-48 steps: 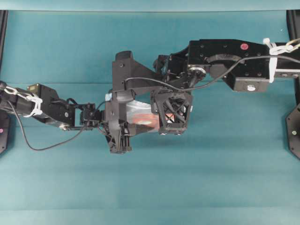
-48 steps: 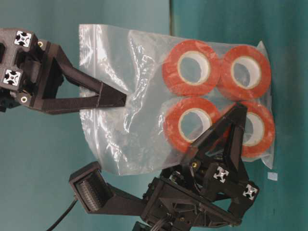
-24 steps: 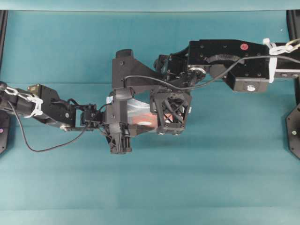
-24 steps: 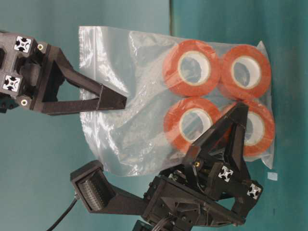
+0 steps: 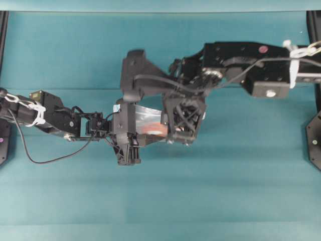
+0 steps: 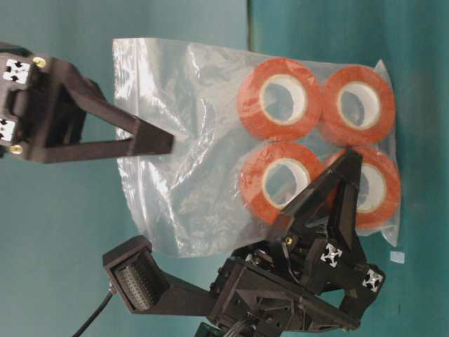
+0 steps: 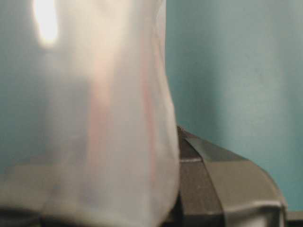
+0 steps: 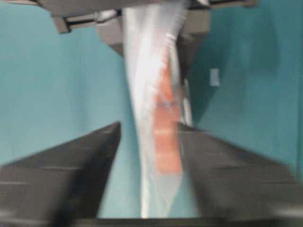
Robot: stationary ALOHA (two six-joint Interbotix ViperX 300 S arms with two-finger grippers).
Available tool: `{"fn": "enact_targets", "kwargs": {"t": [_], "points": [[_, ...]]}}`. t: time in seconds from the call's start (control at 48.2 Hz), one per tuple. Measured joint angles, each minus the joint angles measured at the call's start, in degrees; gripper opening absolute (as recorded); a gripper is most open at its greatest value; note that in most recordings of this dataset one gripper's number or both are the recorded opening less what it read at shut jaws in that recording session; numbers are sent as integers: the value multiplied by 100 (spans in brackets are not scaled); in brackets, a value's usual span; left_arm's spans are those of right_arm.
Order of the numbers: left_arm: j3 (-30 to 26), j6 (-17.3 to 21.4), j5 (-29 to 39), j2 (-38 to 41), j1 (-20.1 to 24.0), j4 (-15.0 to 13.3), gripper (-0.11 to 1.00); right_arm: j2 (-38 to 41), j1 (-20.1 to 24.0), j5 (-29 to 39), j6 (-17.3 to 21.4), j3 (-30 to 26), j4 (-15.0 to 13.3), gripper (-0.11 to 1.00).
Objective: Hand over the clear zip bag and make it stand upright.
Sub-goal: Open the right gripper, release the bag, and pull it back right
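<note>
The right gripper's point(image 8: 149, 130) fingers point(image 8: 71, 170) stood apart with the bag point(image 6: 189, 140) edge-on between them. In the right wrist view a clear gap showed at one finger, and the other finger sat just beside the plastic. In the table-level view its 1 visible fingertip lay at the clear half of the bag, near the zip strip point(image 6: 130, 105).

The left gripper point(image 6: 347, 168) was clamped on the bag at the opposite end. A finger of it crossed in front of 1 of the 4 orange-red rolls point(image 6: 279, 98), which were packed 2 by 2 there.

From overhead, the bag hung between both arms over the middle of the teal table point(image 5: 160, 201). Whether its roll end touched the surface could not be told. A small white scrap point(image 6: 398, 257) lay on the table just beside that end.
</note>
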Motion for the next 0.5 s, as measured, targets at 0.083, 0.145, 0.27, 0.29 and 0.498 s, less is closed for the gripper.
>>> {"fn": "enact_targets", "kwargs": {"t": [0.083,0.145,0.27,0.29,0.498], "points": [[9,0,0,0,0,-9,25,-123,0,-26,44,114,0,89],[26,9,0,0,0,-9,25,-211,9,-70,79,220,0,86],[53,9,0,-18,0,0,25,-422,0,-202,220,404,0,85],[62,9,0,-26,0,0,25,-457,0,-229,246,422,0,85],[70,9,97,-35,0,0,25,-888,-35,-501,396,703,-9,85]]}}
